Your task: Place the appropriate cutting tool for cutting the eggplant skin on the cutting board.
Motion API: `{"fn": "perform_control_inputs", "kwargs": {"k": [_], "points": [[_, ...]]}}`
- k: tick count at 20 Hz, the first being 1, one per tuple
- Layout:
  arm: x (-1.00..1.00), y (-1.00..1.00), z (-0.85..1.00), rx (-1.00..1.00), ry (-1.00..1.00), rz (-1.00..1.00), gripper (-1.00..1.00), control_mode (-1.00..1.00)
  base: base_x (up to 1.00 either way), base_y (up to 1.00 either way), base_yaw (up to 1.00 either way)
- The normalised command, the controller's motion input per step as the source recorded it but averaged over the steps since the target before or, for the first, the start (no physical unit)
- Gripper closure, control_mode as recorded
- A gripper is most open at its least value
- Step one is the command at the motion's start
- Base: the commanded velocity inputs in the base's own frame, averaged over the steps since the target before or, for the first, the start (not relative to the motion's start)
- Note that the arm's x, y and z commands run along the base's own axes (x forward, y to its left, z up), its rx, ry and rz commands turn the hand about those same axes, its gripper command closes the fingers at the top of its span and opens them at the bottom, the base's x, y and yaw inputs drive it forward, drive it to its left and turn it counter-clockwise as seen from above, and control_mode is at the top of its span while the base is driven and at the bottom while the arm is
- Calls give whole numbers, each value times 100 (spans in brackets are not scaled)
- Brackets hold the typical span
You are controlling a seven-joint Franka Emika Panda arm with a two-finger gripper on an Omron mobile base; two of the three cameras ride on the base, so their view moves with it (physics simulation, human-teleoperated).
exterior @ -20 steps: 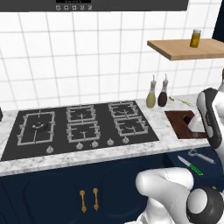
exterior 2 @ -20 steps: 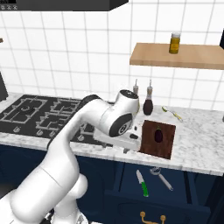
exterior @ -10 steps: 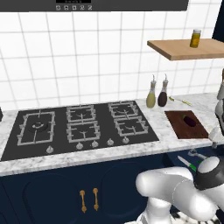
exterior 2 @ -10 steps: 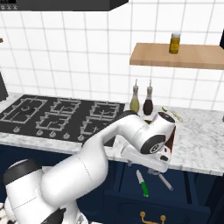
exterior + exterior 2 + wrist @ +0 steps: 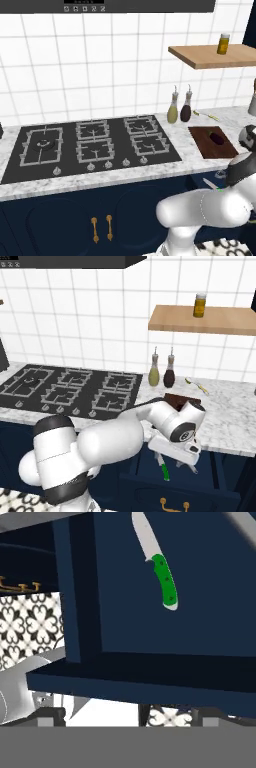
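While arm blocks my right base view, cutting board (image 5: 211, 142) holds eggplant (image 5: 216, 136); green-handled knife (image 5: 159, 567) lies in open drawer (image 5: 150, 637). Gripper spread: cannot tell, fingertips cut off.

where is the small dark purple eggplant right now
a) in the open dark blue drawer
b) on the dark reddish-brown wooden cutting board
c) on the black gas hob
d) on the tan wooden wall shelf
b: the small dark purple eggplant lies on the dark reddish-brown wooden cutting board, on the marble counter right of the hob.
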Motion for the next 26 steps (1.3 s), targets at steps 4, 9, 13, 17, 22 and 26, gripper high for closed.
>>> {"fn": "perform_control_inputs", "kwargs": {"k": [4,9,13,17,22,26], "points": [[10,-20,-41,0,2,1,-100,-100,0,0,0],[13,-20,-43,0,2,1,-100,-100,0,0,0],[18,-20,-41,0,7,0,-100,-100,0,0,0],[13,-4,-49,0,7,0,-100,-100,0,0,0],[1,0,-39,0,5,0,-100,-100,0,0,0],[-19,8,-37,0,6,0,-100,-100,0,0,0]]}}
